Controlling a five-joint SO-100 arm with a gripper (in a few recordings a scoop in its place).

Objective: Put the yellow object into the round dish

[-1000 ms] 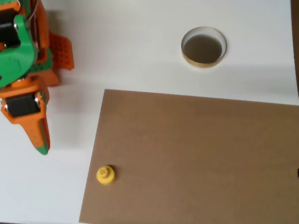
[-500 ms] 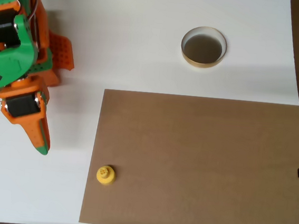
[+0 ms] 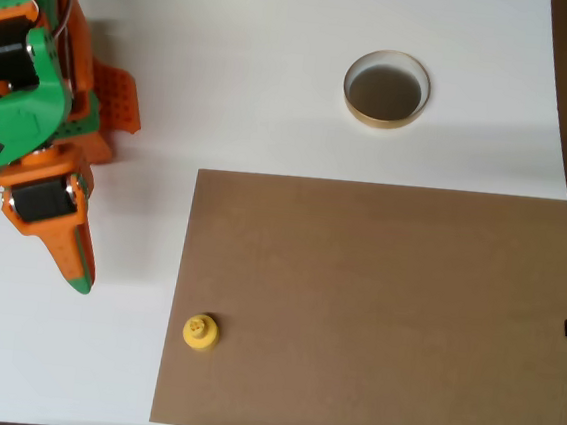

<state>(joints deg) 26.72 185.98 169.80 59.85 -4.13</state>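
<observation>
Nothing is seen to have moved since the earlier frames: arm and objects are found at the same places. The yellow object [image 3: 200, 331] is located at the lower left of the overhead view, on the left edge of the brown sheet [image 3: 374, 312]. The round dish [image 3: 386, 89] is placed well apart, at the upper middle, with nothing in it. No part of the task is judged done; reaching, grasping and carrying are all left. The gripper [image 3: 79, 271] is kept at the left, touching nothing, its fingers closed together on nothing.
</observation>
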